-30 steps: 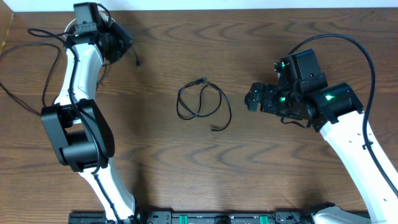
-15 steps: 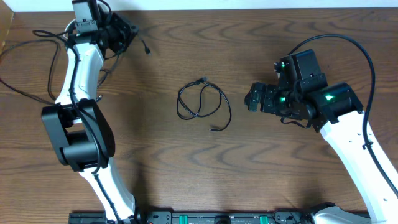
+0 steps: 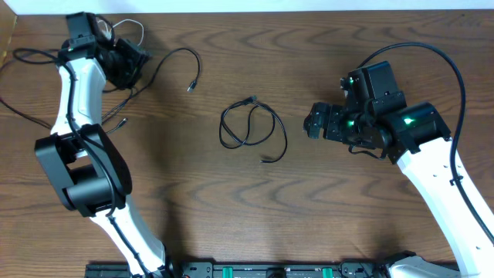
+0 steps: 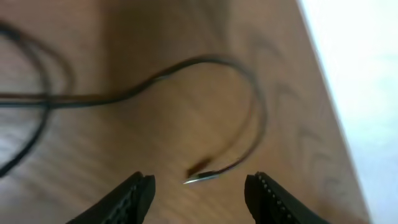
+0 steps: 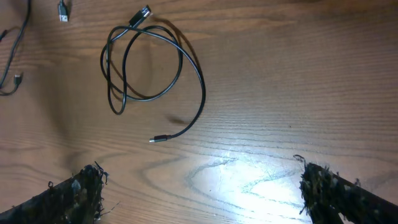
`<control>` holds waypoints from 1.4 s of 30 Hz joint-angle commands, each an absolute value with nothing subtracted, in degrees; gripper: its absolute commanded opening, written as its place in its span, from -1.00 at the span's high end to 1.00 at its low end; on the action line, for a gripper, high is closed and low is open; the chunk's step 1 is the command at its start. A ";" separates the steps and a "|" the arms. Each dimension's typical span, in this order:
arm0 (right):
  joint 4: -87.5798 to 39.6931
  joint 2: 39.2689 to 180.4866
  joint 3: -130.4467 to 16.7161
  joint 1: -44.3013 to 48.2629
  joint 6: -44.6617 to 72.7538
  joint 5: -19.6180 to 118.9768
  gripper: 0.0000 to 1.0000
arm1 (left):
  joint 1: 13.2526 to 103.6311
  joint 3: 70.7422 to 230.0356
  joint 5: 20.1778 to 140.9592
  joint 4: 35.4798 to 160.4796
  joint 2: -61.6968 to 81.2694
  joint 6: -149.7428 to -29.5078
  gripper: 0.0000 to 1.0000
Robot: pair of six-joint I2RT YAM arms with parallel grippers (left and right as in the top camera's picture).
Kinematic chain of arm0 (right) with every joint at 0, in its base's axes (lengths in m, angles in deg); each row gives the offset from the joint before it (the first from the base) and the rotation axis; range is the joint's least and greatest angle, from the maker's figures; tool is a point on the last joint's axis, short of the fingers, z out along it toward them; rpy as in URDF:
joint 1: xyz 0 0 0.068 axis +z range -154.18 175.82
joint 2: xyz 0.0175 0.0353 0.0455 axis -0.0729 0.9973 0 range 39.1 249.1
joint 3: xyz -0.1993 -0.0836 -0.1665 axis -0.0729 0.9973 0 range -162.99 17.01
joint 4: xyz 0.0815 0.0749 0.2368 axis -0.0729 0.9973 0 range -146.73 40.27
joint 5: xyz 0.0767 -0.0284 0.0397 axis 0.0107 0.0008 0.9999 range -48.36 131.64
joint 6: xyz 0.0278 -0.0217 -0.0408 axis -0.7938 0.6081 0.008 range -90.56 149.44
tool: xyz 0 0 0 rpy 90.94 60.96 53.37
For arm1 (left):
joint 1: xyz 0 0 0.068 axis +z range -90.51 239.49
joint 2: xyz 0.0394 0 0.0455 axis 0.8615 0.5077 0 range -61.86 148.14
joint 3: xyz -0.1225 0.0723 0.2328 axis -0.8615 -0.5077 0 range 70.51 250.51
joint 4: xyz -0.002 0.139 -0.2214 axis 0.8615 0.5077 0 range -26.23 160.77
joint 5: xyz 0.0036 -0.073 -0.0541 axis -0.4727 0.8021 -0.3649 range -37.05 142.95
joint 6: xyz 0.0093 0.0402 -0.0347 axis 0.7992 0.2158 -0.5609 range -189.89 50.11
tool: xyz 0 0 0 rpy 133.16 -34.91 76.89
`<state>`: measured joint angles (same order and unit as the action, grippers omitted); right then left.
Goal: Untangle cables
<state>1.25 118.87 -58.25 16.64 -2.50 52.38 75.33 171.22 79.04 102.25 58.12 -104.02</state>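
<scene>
**knotbot:** Black cords on a brown wood-grain worktop (image 3: 370,46). Most of the cables (image 3: 127,85) are heaped at the upper left of the overhead frame, around the left arm. One loose strand (image 3: 179,51) arcs out of the heap toward the top middle, its plug end lying free. The left claw (image 4: 199,183) is about half open and holding nothing. Its wrist view shows a blurry cord tip lying just ahead of the gap. How would you play this?

**sparewire:** I'd guess it's peeling that strand off the heap. I'd close on it just behind the plug, keep low to the worktop, and pull along the way it already runs, away from the pile. If it's yanked sideways, the thin, floppy cords will probably all drag along together.

**knotbot:** And the looped cable (image 5: 203,93) in the middle?

**sparewire:** That one's separate, well apart from the heap. It's coiled over itself a couple of times, with a plug at each end. The right claw (image 5: 202,180) is spread and also empty, sitting to the right of the coil, so don't drag the strand across it.
</scene>
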 commanded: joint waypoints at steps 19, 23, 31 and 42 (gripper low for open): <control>0.46 123.20 -58.95 16.92 -1.56 49.17 -0.99 | 56.46 165.08 76.11 117.33 57.10 -79.34 -0.09; 1.68 125.23 -58.95 16.92 -1.56 49.54 -0.99 | 51.85 162.98 75.69 117.71 57.10 -82.86 -0.08; 1.97 125.91 -58.95 16.92 -1.78 49.76 -0.98 | 46.69 160.71 73.22 119.72 57.10 -87.47 -0.08; 1.99 125.91 -58.95 16.92 -1.76 49.73 -0.99 | 45.23 162.32 75.83 122.99 48.70 -84.94 0.03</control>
<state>1.95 125.91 -58.25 16.64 -2.48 49.95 45.08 161.01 74.99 122.25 55.39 -85.92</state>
